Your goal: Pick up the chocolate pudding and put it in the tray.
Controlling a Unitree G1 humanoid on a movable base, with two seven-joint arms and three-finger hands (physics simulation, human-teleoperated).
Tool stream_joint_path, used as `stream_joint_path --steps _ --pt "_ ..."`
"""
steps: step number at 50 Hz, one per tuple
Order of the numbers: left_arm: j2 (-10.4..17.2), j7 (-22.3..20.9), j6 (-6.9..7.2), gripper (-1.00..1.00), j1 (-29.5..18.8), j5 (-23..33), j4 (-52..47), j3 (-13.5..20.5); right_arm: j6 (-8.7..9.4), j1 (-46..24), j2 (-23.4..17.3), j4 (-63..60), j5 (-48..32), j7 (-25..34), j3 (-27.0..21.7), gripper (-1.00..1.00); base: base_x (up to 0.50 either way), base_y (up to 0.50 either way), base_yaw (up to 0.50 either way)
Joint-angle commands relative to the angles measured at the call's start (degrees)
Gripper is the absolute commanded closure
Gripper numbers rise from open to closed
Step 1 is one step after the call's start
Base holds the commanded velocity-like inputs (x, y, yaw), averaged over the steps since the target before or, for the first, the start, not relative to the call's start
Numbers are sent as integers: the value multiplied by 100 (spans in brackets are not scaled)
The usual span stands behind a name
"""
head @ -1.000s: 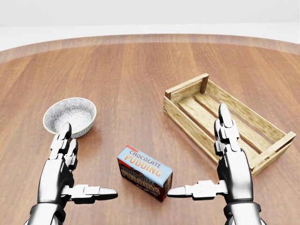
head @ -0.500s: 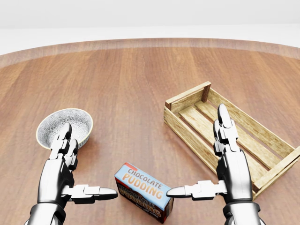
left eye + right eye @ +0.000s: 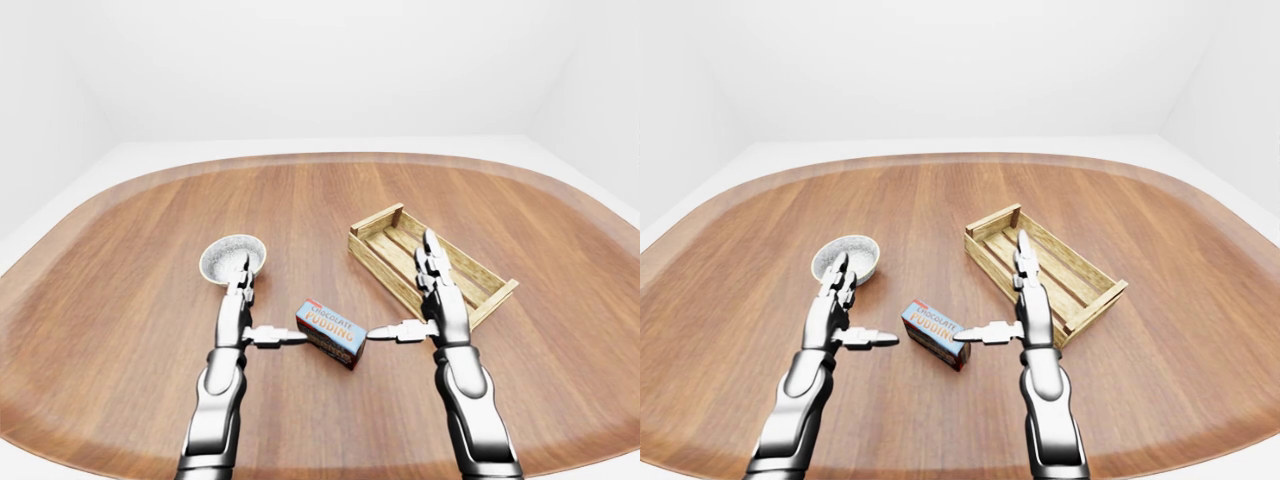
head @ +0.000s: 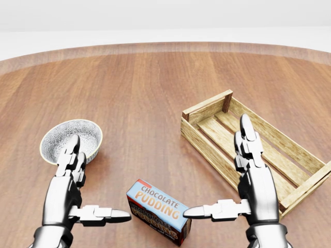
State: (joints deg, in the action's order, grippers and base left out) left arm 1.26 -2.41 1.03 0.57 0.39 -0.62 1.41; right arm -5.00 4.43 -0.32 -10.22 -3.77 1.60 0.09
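The round wooden table point(image 4: 155, 93) carries everything. The slatted tray point(image 4: 207, 139) lies just beyond and outward of the right hand point(image 4: 253, 191), whose upright fingers overlap its near wall in the head view. The chocolate pudding point(image 4: 158, 209) box lies flat between the two hands, its long axis running diagonally from near the left hand point(image 4: 70, 199) toward the right thumb. Both hands are spread open, thumbs pointing inward at the box, holding nothing; the right thumb tip looks slightly nearer. A speckled bowl point(image 4: 64, 137) sits just beyond the left fingertips.

Tray point(image 4: 289, 155) right corner cut by head view edge, pudding box point(image 4: 158, 211) lower print unreadable
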Motion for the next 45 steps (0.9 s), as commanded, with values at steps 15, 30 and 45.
stream_joint_path --steps 15,30,45 --pt "-19 -10 -261 -100 -70 122 307 -11 0 188 37 -931 621 82 62 -100 0 0 0" --pt "-14 -46 -250 -100 -49 154 274 -7 0 274 -50 -1024 -204 238 120 -100 0 0 0" --pt "-23 -43 -202 -100 -20 169 204 -22 0 445 -63 -1243 -596 368 269 -100 0 0 0"
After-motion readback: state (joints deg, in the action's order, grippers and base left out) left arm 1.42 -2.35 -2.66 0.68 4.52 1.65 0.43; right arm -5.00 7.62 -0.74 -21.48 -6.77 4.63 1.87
